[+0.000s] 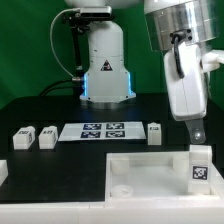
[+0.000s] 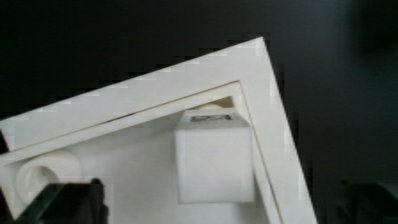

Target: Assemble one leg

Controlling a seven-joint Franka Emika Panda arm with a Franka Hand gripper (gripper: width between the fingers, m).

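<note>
One leg (image 1: 200, 165), a small white block with a black-and-white tag, stands upright in the corner of the large white panel (image 1: 140, 170) on the exterior view's right. My gripper (image 1: 196, 133) hangs just above it, apart from it. In the wrist view the same leg (image 2: 217, 155) sits in the panel's corner (image 2: 125, 110), and my gripper (image 2: 217, 207) is open, its dark fingertips (image 2: 71, 203) wide on either side without touching the leg. Three more legs lie on the black table: two on the left (image 1: 22, 138) (image 1: 46, 137) and one (image 1: 154, 133) near the middle.
The marker board (image 1: 100, 131) lies flat between the loose legs. The robot base (image 1: 105, 70) stands behind it. A white part (image 1: 3, 172) shows at the exterior view's left edge.
</note>
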